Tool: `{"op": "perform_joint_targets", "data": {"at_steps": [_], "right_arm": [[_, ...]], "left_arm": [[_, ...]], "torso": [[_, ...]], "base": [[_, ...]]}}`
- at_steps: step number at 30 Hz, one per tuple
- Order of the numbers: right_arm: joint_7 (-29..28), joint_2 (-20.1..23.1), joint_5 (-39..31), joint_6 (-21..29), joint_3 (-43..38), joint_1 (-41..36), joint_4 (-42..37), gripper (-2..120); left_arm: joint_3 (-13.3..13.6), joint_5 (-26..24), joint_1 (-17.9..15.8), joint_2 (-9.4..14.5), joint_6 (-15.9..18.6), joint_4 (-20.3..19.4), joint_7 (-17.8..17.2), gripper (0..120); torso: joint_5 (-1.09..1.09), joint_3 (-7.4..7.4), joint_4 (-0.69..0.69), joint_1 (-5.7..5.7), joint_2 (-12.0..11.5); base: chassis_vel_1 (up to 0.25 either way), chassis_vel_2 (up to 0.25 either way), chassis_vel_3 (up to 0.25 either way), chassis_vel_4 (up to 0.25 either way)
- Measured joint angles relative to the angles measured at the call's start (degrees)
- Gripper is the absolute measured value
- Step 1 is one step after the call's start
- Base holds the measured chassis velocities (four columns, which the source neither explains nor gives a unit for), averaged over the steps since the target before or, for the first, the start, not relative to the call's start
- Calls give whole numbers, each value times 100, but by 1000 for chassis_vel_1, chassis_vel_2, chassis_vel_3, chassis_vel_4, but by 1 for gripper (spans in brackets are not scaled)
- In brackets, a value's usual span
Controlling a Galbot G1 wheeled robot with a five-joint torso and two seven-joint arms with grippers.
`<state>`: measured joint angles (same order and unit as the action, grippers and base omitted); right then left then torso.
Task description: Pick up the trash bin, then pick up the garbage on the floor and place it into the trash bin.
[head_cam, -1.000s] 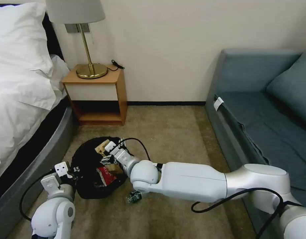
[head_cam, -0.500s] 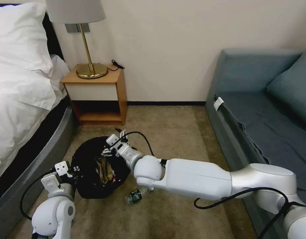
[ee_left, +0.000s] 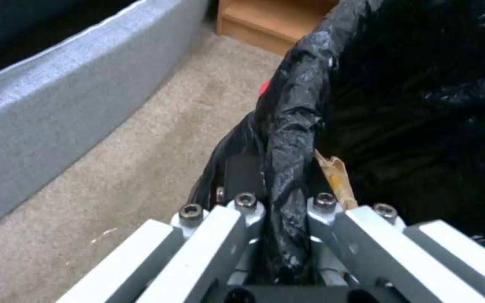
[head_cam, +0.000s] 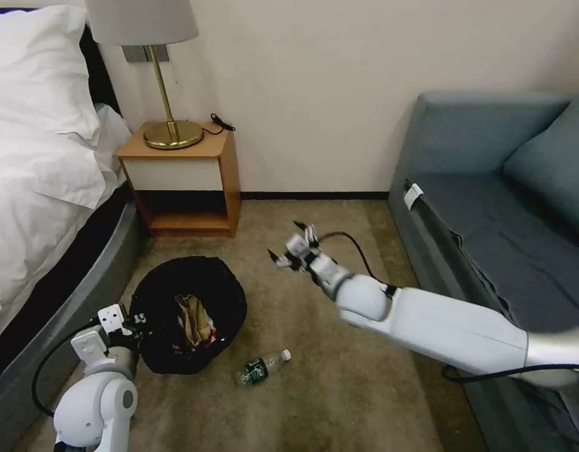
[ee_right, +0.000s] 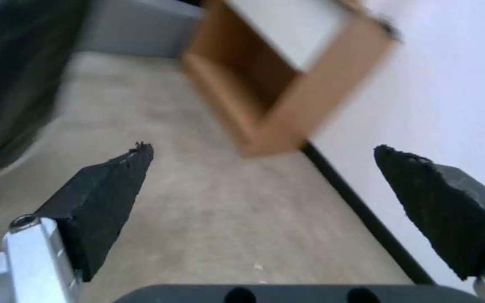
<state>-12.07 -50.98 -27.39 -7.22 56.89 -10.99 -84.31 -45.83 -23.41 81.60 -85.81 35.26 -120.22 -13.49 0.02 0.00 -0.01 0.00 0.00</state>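
Observation:
The trash bin [head_cam: 229, 295], lined with a crinkled black bag, stands on the carpet left of centre. Garbage [head_cam: 194, 319], tan and brown-yellow crumpled pieces, lies inside it. A small clear bottle [head_cam: 263, 366] with a green label and white cap lies on the floor just right of the bin. My left gripper [head_cam: 127, 323] is shut on the bin's near-left rim; in the left wrist view the gripper [ee_left: 285, 204] pinches the black bag [ee_left: 411, 105], and a tan scrap [ee_left: 335, 174] shows inside. My right gripper [head_cam: 285, 240] hangs open and empty above the carpet, right of the bin [ee_right: 265, 168].
A bed [head_cam: 32, 188] with white sheets runs along the left. A wooden nightstand [head_cam: 182, 182] with a brass lamp stands at the back wall [ee_right: 287, 84]. A grey-blue sofa [head_cam: 502, 207] borders the right. Open carpet lies between bin and sofa.
The right gripper held a tan piece over the bin, let it drop inside, then swung away to the right, open. The left gripper kept its hold on the rim.

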Motion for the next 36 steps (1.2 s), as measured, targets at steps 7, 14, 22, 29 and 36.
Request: {"op": "perform_joint_targets", "data": {"at_steps": [7,14,22,29,36], "right_arm": [[1302,-65,570,-1037,424,0,625,100],[2360,-283,1205,-1859,729,34,1439,100],[2695,-565,1339,-2130,1010,-50,1919,100],[2683,-1231,1234,-2253,1355,-119,2656,100],[2647,-1794,1133,-2290,1577,-181,3070,100]], "left_arm": [[-6,5,36,-18,-20,0,0,2],[-11,18,64,-41,-27,-33,0,2],[-11,32,107,-87,-66,-42,-2,2],[-51,24,137,-95,-72,-81,-1,2],[-76,17,170,-121,-94,-96,-1,2]], "torso": [[-1,0,1,0,0],[-1,0,2,0,0],[-2,0,1,0,0],[-3,0,1,0,0],[-2,0,2,0,0]], "base": [[0,0,0,0],[0,0,0,0],[0,0,0,0],[0,0,0,0],[0,0,0,0]]}}
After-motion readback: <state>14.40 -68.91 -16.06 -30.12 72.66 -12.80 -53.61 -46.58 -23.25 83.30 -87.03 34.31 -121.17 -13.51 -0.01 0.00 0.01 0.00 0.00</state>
